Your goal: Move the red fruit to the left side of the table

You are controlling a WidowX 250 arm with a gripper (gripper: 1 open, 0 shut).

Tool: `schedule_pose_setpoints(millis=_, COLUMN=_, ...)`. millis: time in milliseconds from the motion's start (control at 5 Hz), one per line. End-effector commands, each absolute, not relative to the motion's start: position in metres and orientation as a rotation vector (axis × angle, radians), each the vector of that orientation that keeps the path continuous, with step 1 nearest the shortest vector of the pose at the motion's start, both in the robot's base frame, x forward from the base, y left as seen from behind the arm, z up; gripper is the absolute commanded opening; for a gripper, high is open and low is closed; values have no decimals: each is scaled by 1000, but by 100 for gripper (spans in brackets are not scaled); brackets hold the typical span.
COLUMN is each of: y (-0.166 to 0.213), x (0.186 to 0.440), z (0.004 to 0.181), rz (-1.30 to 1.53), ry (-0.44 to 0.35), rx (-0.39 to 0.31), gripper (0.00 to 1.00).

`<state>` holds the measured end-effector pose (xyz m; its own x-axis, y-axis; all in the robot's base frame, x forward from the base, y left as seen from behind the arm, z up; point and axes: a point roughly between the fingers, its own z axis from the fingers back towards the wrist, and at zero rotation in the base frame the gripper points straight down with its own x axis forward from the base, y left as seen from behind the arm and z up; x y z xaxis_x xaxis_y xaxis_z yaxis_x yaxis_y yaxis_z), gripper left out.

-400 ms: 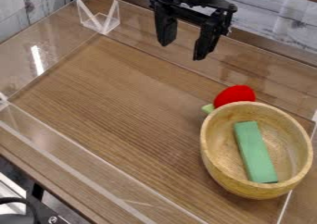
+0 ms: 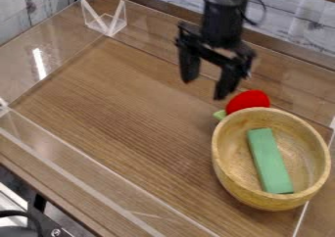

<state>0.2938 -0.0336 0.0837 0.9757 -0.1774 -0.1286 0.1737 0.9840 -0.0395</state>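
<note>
- Since the earlier frame the gripper (image 2: 214, 77) has come down and shifted right, from up near the back wall to just above the tabletop; more of the dark arm shows above it now.
- Nothing else has moved: the red fruit (image 2: 248, 102), the wooden bowl (image 2: 233, 165) and the green bar (image 2: 268, 160) sit where they were.
- From the single camera view, the gripper points straight down with its two dark fingers (image 2: 189, 64) spread wide apart, and nothing is between them.
- Its right finger tip hangs just beside the red fruit, up and to the left of it; whether they touch I cannot tell.
- That fruit lies on the right side of the table (image 2: 118, 104), pressed against the bowl's far rim, its pale green leaf end poking out to the left.
- Inside the bowl the flat green bar lies lengthwise, tilted against the inner wall.
- Clear acrylic walls (image 2: 102, 19) border the brown wood-grain surface, and the left stretch of it lies well apart from the gripper.
</note>
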Motion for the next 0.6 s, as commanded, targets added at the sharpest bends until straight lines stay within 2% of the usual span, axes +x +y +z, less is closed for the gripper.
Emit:
schedule_pose_setpoints(millis=0, y=-59, x=321, z=85, rz=-296, ry=48, rx=-45, gripper=100)
schedule_pose_setpoints(millis=200, y=-62, x=339, z=80, rz=-348, ry=19, rx=-61, gripper=100)
schedule_pose_setpoints(millis=400, y=-48, x=350, z=78, rz=-344, ry=1, rx=-59, gripper=100)
